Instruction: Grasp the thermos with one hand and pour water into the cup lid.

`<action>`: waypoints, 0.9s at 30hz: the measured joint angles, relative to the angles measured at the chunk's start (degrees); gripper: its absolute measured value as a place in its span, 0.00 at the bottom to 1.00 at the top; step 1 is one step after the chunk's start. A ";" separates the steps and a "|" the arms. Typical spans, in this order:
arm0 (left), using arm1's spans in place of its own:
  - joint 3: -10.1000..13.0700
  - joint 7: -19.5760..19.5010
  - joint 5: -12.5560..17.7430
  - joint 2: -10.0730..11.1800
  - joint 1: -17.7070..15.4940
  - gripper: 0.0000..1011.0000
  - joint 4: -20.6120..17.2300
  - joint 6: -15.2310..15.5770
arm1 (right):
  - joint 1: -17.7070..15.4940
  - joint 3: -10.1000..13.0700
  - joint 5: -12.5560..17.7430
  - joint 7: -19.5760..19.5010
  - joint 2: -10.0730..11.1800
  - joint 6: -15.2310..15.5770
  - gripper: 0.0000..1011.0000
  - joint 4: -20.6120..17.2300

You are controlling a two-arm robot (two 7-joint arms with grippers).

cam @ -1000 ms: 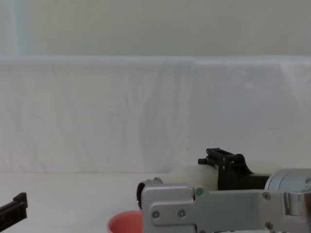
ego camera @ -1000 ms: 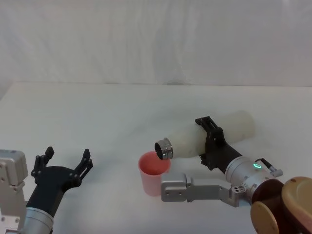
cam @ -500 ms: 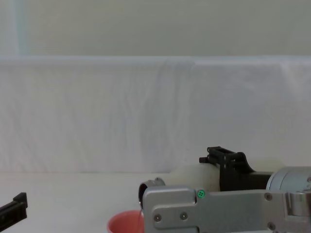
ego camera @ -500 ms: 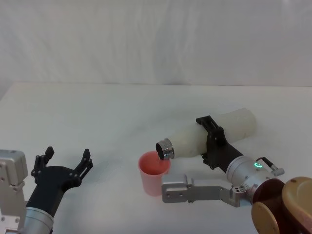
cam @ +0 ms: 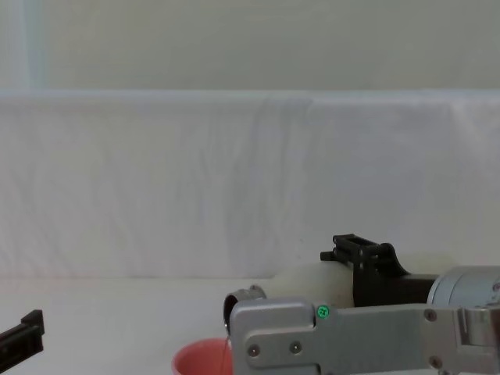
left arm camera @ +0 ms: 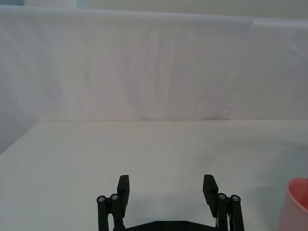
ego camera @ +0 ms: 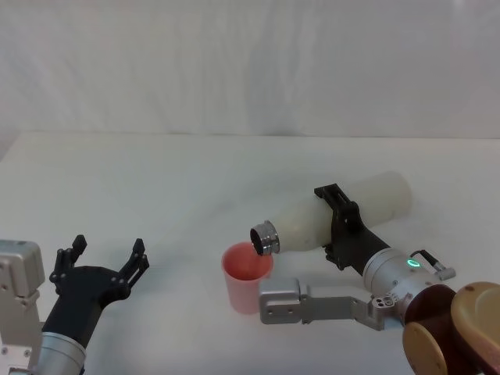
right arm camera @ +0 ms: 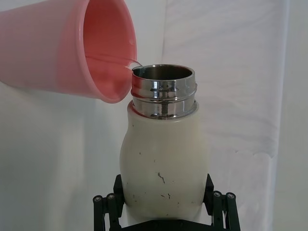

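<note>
Compared with a second ago, the thermos [ego camera: 332, 217] is tipped a little further, its base raised slightly toward the right of the head view while the steel neck [ego camera: 264, 237] is kept over the cup lid [ego camera: 247, 275]. A thin stream, already visible in the chest view a moment ago, is still seen below the neck there; the pour is judged to be under way rather than finished.

The thermos is held nearly level, right of centre in the head view, clamped round its middle by the right gripper [ego camera: 337, 226], whose jaws are closed on its body. In the right wrist view, water [right arm camera: 126, 62] is seen running from the open neck over the pink rim, and a little water is seen lying inside the cup. How much is left in the thermos cannot be told.

The cup lid is stood on the table [ego camera: 195, 180], just below centre of the head view. The left gripper [ego camera: 105, 262] is parked at lower left, its jaws spread wide and holding nothing.
</note>
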 joint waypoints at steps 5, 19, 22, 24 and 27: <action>0.00 0.00 0.00 0.00 0.00 0.99 0.00 0.00 | 0.11 0.02 -0.01 0.00 -0.04 -0.03 0.95 0.03; 0.00 0.00 0.00 0.00 0.00 0.99 0.00 0.00 | 0.37 0.06 0.04 0.09 -0.03 -0.18 0.95 0.10; 0.00 0.00 0.00 0.00 0.00 0.99 0.00 0.00 | 0.47 0.07 0.08 0.09 -0.08 -0.25 0.95 0.14; 0.00 0.00 0.00 0.00 0.00 0.99 0.00 0.00 | 0.51 0.07 0.10 0.12 -0.09 -0.26 0.95 0.16; 0.00 0.00 0.00 0.00 0.00 0.99 0.00 0.00 | 0.58 0.05 0.12 0.21 -0.09 -0.29 0.95 0.19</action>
